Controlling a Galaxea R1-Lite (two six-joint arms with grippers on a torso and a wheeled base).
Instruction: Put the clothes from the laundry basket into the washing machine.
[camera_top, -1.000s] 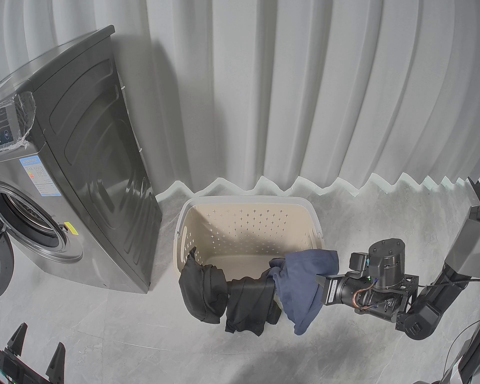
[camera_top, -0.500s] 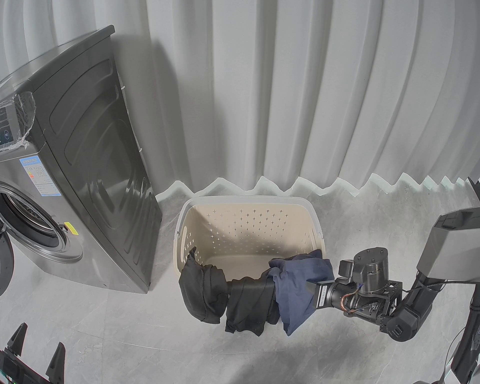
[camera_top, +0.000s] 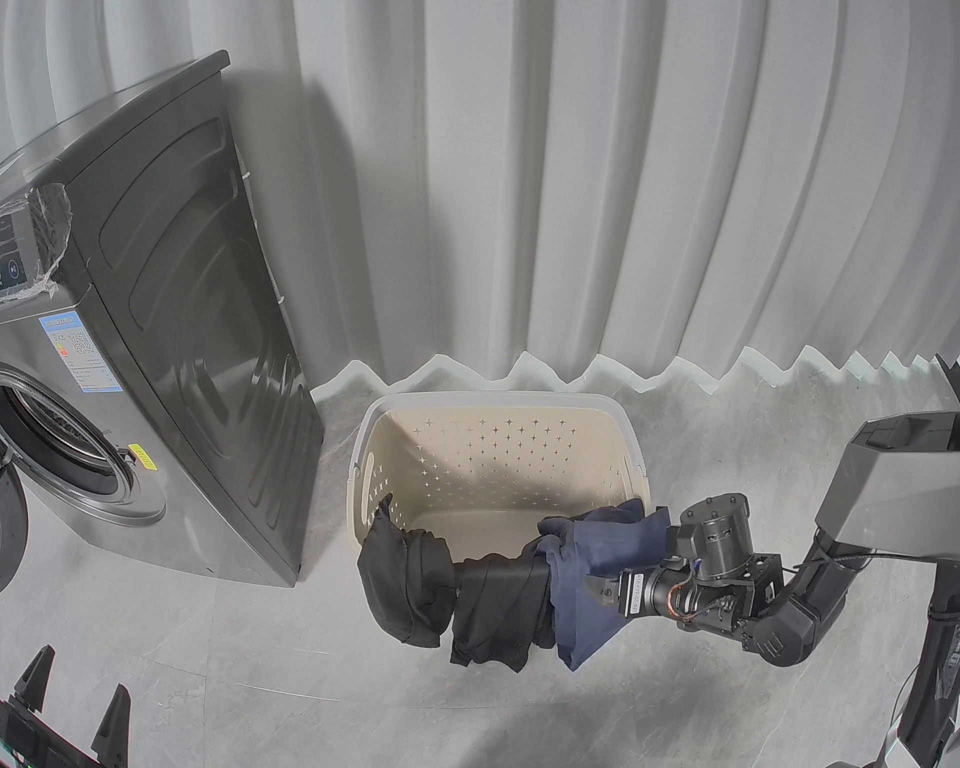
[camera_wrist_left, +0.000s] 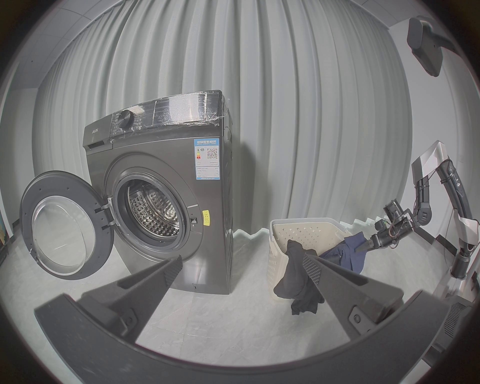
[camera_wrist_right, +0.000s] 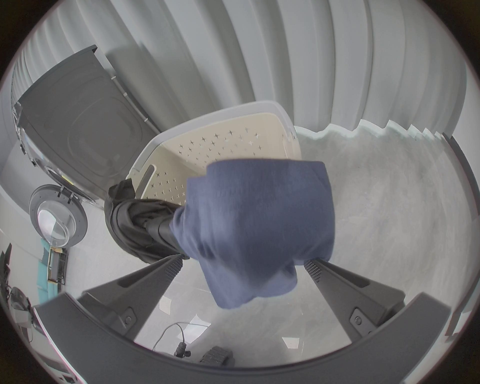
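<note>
A beige laundry basket (camera_top: 500, 402) stands on the floor before the curtain. A black garment (camera_top: 450, 590) and a blue garment (camera_top: 590, 565) hang over its near rim. My right gripper (camera_top: 600, 588) is at the blue garment from the right, open; in the right wrist view the blue garment (camera_wrist_right: 255, 220) bulges between the spread fingers (camera_wrist_right: 150, 280). The grey washing machine (camera_top: 180, 330) stands left of the basket with its round door (camera_wrist_left: 62, 225) swung open and the drum (camera_wrist_left: 152, 210) exposed. My left gripper (camera_top: 78, 690) is open, low at the near left, holding nothing.
White pleated curtains (camera_top: 600, 180) hang close behind the basket and the machine. Bare grey floor (camera_top: 300, 680) lies between the machine and the basket. Cables and small items (camera_wrist_right: 200, 350) lie on the floor near the right arm.
My right arm has sunk and slid left, pressing the gripper further into the blue garment, which has bunched toward the black one. The left gripper has stayed put.
</note>
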